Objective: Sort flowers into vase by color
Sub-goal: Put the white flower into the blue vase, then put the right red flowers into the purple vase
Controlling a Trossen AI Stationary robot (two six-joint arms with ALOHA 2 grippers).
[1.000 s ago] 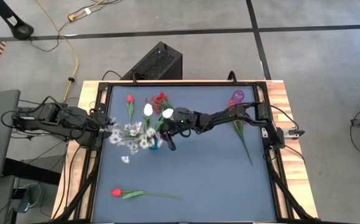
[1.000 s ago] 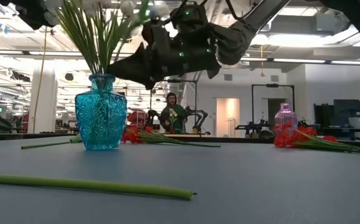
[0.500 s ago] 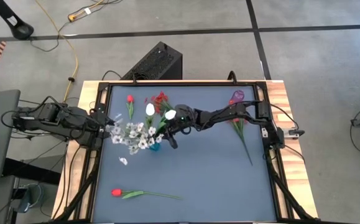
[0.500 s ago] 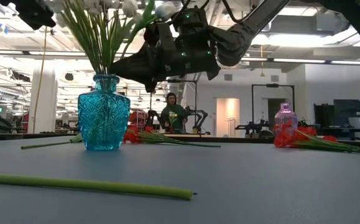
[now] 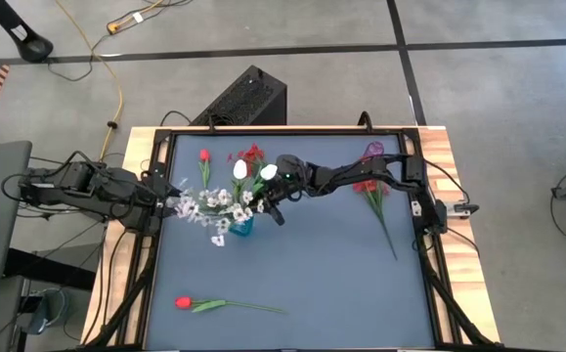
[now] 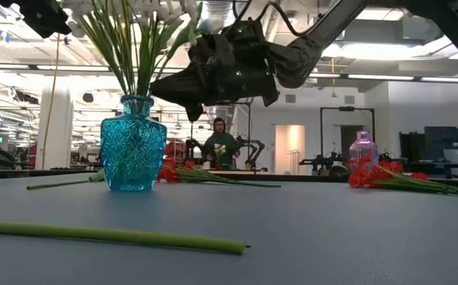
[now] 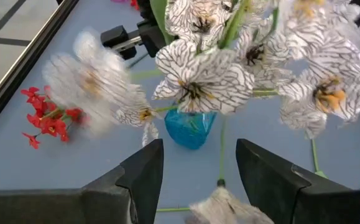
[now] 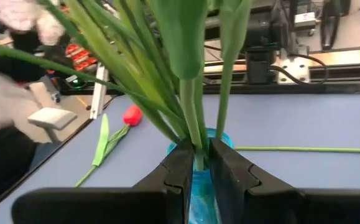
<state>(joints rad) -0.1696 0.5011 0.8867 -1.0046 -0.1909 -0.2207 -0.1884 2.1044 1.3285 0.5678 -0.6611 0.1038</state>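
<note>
A turquoise glass vase [image 5: 241, 227] [image 6: 133, 144] [image 7: 191, 129] stands left of the table's middle. It holds a spray of white blossoms [image 5: 209, 205] [image 7: 198, 81] and white tulips [image 5: 240, 169] on green stems [image 6: 138, 47]. My right gripper [image 5: 263, 207] [image 6: 165, 83] [image 8: 198, 163] hovers just above the vase mouth, shut on stems. My left gripper [image 5: 168, 202] [image 7: 198, 168] waits open to the left of the vase, behind the blossoms, touching nothing. A red tulip [image 5: 180, 303] lies flat near the near edge, its stem [image 6: 110, 235] on the table. My right gripper pinches thin green tulip stems [image 8: 197, 146] between its two fingers [image 8: 178, 168], just above the vase mouth [image 8: 220, 138]. It comes nearly level from the table's right, fingers across the stems. The stems stand about upright, their lower ends in the vase; one stem or two, I cannot tell.
Beyond the turquoise vase lie a red tulip [image 5: 204, 156] and a red spray [image 5: 251, 156] [image 7: 46, 118]. At far right stands a pink vase [image 5: 372, 154] [image 6: 361, 154] with red flowers [image 5: 372, 188] lying beside it, one long stem [image 5: 388, 240] reaching toward the near edge.
My right gripper has moved a little toward the far edge, staying shut on the stems. The bunch in the vase still leans toward the table's left, and the white blossoms have swung rightward over the vase.
</note>
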